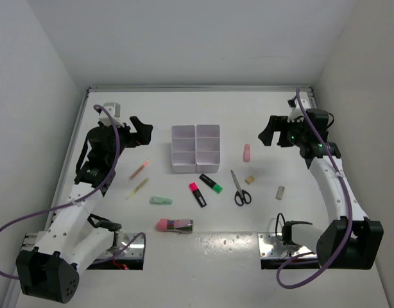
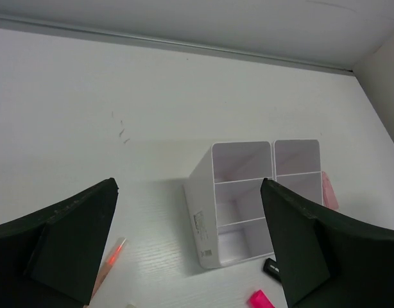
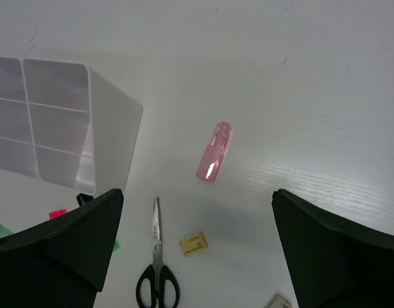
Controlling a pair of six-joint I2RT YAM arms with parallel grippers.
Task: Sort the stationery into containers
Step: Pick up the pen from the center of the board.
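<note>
**Stationery spread around the tray, both arms raised with fingers wide**

Seen from above, the white organizer tray (image 1: 183,167) stands mid-worktop (image 1: 203,109) with the stationery lying loose around it. Two black highlighters, one pink-ended (image 1: 197,193) and one green-ended (image 1: 210,183), lie at its 6 o'clock. The black-handled scissors (image 1: 240,189) lie at 4 o'clock, blades pointing away from the arm bases. A pink piece (image 1: 247,153) sits at 3 o'clock, apart from the tray wall, and two beige bits (image 1: 249,180) (image 1: 280,192) lie further out toward 4 o'clock. An orange pen (image 1: 139,169) and a yellow pen (image 1: 137,188) lie at 8 o'clock. A mint eraser (image 1: 161,201) and a pink-ended item (image 1: 175,225) sit nearer the bases, around 7 o'clock. The left fingers (image 1: 141,128) hang at the tray's 9 o'clock and the right fingers (image 1: 269,131) at its 3 o'clock — both pairs are spread wide, grip nothing and touch no item.
</note>
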